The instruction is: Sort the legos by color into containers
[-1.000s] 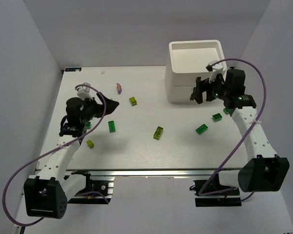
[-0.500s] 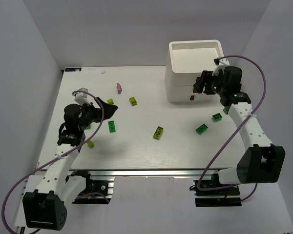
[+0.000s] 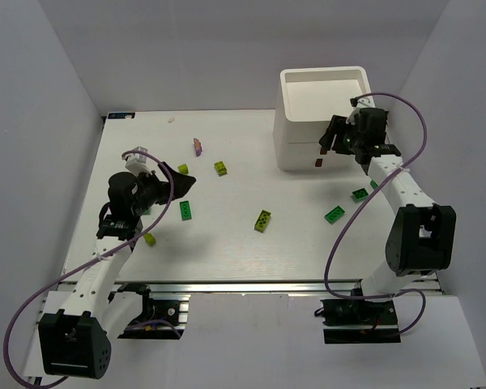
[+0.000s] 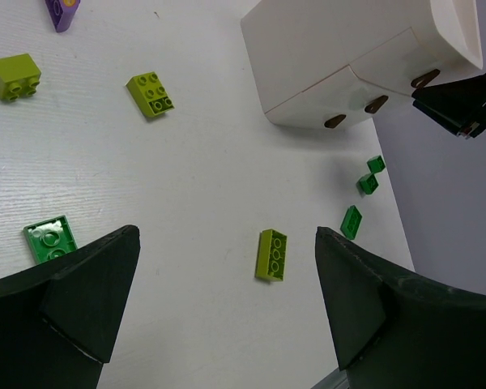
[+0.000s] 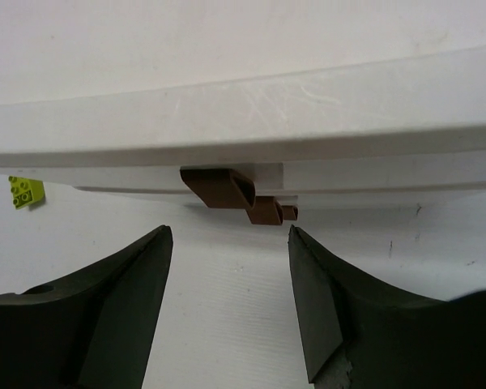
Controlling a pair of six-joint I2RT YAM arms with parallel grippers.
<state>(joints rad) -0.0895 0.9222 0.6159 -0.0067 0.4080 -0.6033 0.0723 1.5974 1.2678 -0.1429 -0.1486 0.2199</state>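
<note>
Legos [image 3: 262, 220] scattered on white table [image 3: 227, 247]; pale grey walls [image 3: 186, 49].

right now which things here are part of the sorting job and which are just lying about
Job: green bricks, yellow-green bricks, purple brick, white drawer unit, its brown handles.
Lying about: small white speck near the table far edge, dark strip at its far left corner.
</note>
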